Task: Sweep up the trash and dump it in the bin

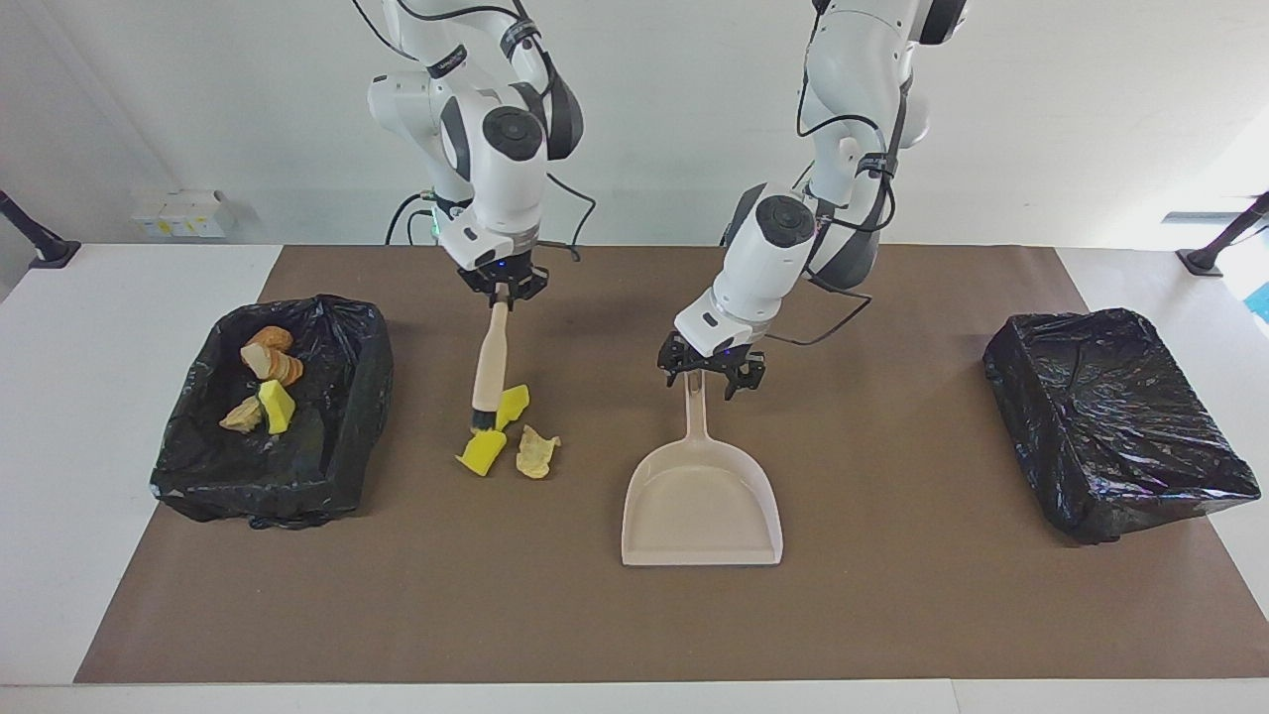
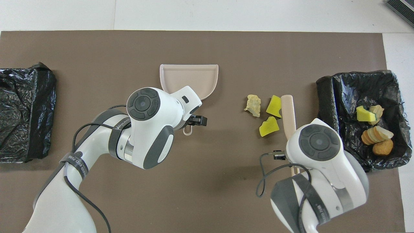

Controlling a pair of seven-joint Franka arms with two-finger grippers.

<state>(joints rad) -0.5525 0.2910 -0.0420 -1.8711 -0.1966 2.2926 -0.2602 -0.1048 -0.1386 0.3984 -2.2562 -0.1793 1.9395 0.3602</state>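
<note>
My right pincer [image 1: 504, 294] was clamped on the brush [image 1: 490, 367], its bristles beneath it among the trash [image 1: 507, 433]; a hard stroke could scatter the scraps. My left pincer [image 1: 711, 374] hung fully open over the dustpan [image 1: 702, 496] handle, gripping nothing, so the pan could slide.

The right gripper [image 1: 504, 295] points down, fingers clamped together. The left gripper [image 1: 712, 373] hangs low mid-table, fingers spread wide.
</note>
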